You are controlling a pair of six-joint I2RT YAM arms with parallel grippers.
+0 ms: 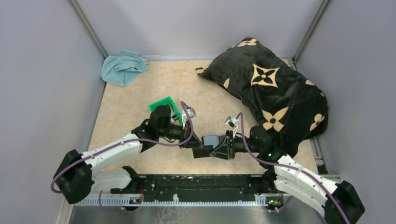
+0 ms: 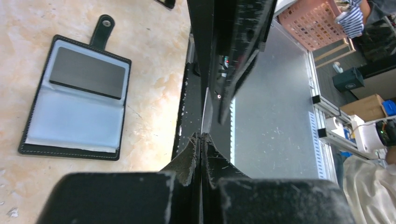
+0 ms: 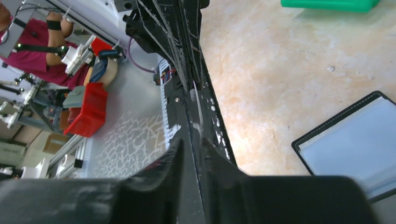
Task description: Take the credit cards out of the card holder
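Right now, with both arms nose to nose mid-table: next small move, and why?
Probably: spread the right fingers wider and back the right arm off. The left fingers are shut on the edge-on card, while the right fingers stand only slightly apart around it. That frees the left arm to carry it off.

A robotics lab: grey panel walls (image 1: 42,70) on aluminium posts (image 1: 88,28) box in the marbled tabletop (image 1: 140,88). Beyond its near edge stand a pink crate (image 2: 314,21), a cardboard box (image 2: 369,105), red bins (image 3: 88,114) and a person in a red shirt (image 3: 46,70).
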